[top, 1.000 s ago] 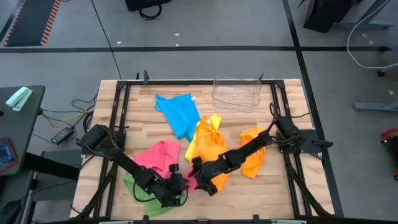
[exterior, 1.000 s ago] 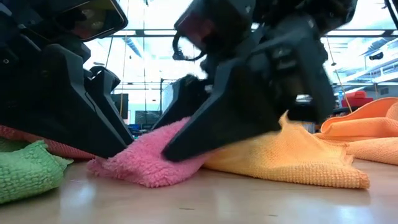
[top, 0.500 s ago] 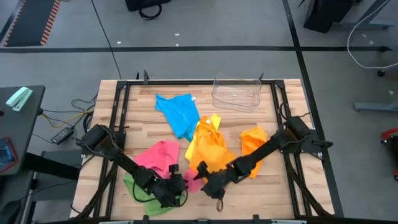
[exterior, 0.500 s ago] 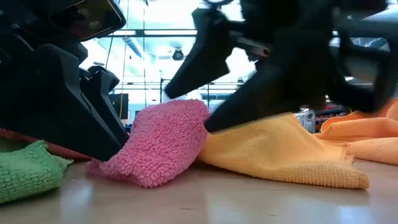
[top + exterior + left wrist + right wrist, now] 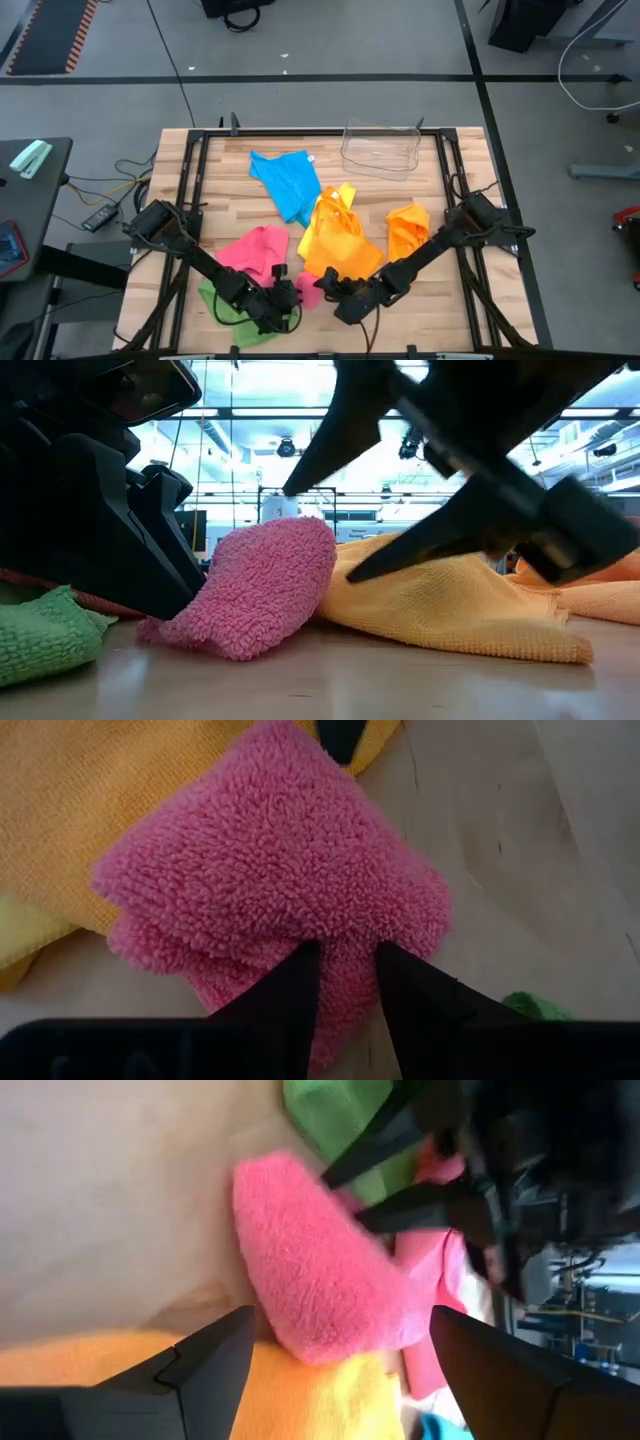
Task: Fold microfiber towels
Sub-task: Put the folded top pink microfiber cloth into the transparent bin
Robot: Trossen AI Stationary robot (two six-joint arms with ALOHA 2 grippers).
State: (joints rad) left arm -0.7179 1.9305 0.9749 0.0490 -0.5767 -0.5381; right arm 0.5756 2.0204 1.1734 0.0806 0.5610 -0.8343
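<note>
You pulled the right claw [image 5: 338, 303] back, wide and empty; the left claw [image 5: 340, 960] still pinched the pink towel [image 5: 270, 880], lower centre, half-folded.

No writing, label, brand or number can be read in any of the views. The bright soft microfiber cloths, the pale wooden worktop [image 5: 440, 310] and the clear plastic bin [image 5: 380, 148] all show plain surfaces. The room behind them in the low view shows no readable sign either.
</note>
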